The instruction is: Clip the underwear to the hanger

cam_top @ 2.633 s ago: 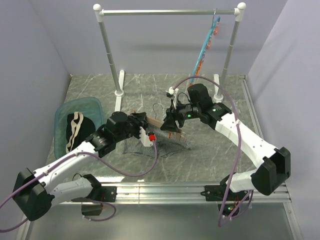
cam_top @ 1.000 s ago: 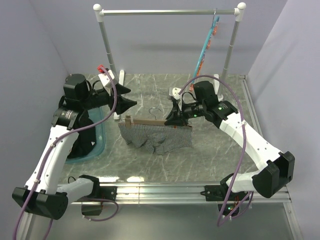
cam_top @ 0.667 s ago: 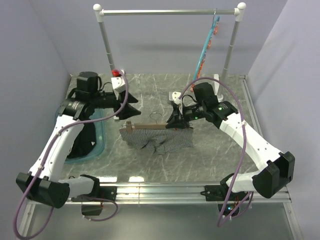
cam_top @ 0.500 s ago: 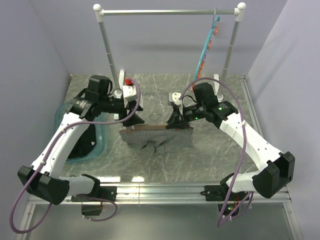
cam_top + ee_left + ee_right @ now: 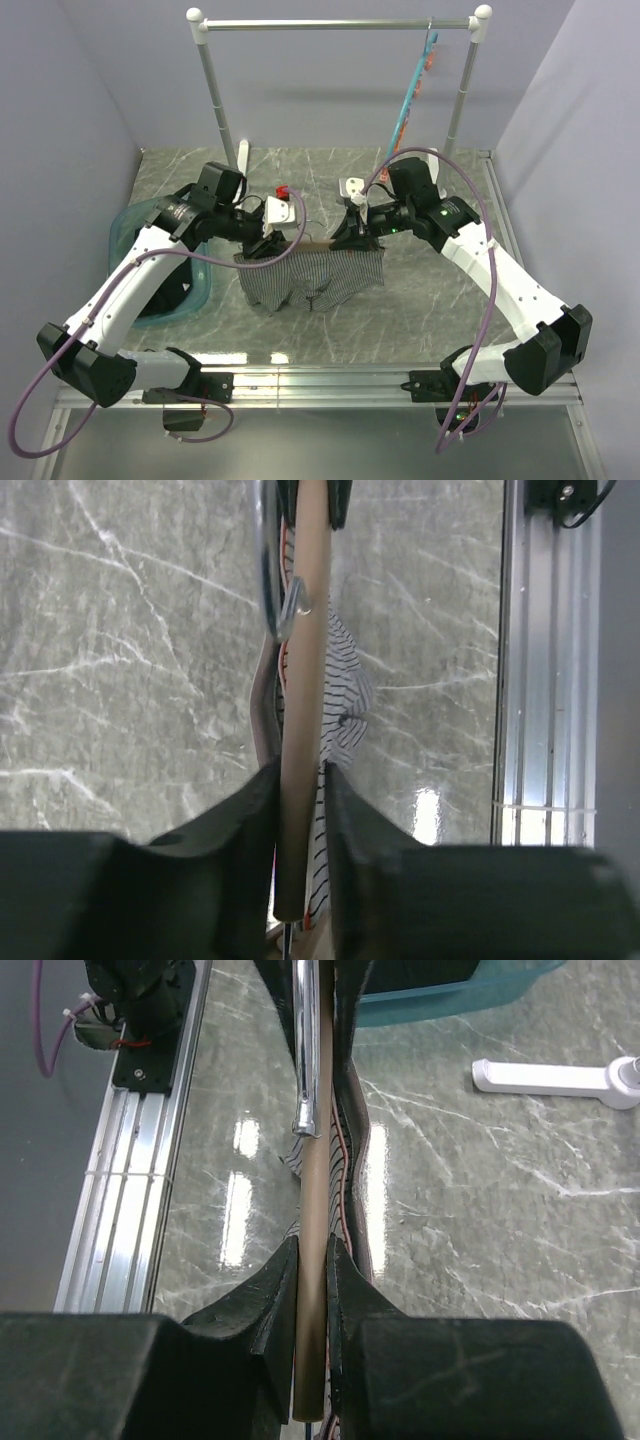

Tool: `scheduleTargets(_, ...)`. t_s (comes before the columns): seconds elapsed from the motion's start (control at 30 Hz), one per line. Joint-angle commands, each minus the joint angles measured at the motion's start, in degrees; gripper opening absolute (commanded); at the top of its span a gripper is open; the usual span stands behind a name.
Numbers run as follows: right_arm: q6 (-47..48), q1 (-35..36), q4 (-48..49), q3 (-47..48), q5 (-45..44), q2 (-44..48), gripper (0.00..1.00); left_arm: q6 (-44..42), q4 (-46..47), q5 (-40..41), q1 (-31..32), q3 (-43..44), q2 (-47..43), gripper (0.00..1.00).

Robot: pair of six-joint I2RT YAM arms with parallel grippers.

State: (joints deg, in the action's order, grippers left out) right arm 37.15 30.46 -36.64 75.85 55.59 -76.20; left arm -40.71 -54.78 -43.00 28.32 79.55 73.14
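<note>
Underwear [image 5: 310, 282], light and limp, hangs under the stiff hanger [image 5: 318, 243], whose bar ends the left end effector [image 5: 268, 245] and right end effector [image 5: 352, 238] pinch, likely the safest hold.

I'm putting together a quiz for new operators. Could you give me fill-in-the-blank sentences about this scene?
The left gripper and right gripper both clamp the hanger, a bar made of ___. The underwear hanging from it has a ___ pattern. The teal bin sits on the robot's ___ side. Missing: wood; striped; left.
</note>
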Motion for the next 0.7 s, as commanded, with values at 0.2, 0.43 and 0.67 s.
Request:
scheduleTargets(0.2, -5.9, -0.2, 5.2, 3.1, -3.5, 0.2, 0.37, 4.6, 3.5, 2.3, 0.7, 2.6, 0.9, 0.00)
scheduleTargets(0.43, -20.2, -6.1, 21.1, -2.9, -8.1, 8.0, 0.95, 24.7, 14.3, 10.3, -4.1, 8.1, 5.9, 0.00)
scheduleTargets(0.67, -29.2, -9.6, 28.6, -5.5, -11.1, 15.4, 0.98, 38.3, 18.1, 23.4, -5.4, 21.1, 13.7, 0.00)
